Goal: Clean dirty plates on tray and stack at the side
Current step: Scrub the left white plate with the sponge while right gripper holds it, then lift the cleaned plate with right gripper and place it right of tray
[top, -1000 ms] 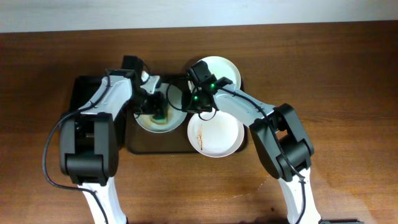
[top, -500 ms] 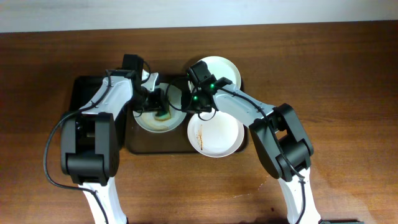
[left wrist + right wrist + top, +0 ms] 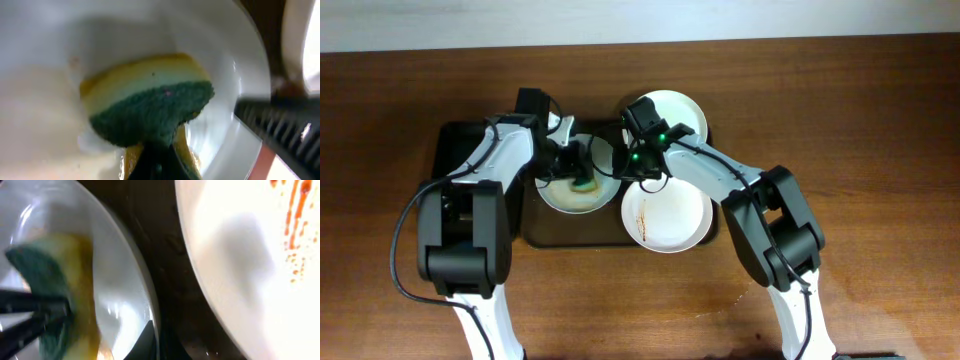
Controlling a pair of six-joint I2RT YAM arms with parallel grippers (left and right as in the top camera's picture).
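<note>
Three plates: all white and all on the brown tray (image 3: 570, 235). The left plate (image 3: 560, 198) has a yellowish film, the front plate (image 3: 670, 220) has orange-red streaks, and the rear plate (image 3: 680, 110) looks clean from above.
Step in hand: I judge it to be scrubbing the left plate; nothing is stacked at the side yet.
Sponge (image 3: 150, 100): yellow with a green scouring face, pressed into the well of the left plate near its right side.
Left gripper (image 3: 576, 172): clamped on the sponge from above, with the fingers biting into its back edge.
Right gripper (image 3: 640, 178): at the right rim of the left plate. The wrist view is blurred, but the fingers seem to pinch that rim and steady the plate.
Doing it well: sweep the green face across the whole well, including the filmy left half. Press flat rather than on one corner, and hold the rim firmly so the plate does not skate on the glossy tray.
Watch for: the front plate sits just beside the right gripper, so a wide stroke or a shifted plate could knock it.
Surroundings: a black tray (image 3: 450, 150) lies to the left on the wooden table (image 3: 880, 150).
</note>
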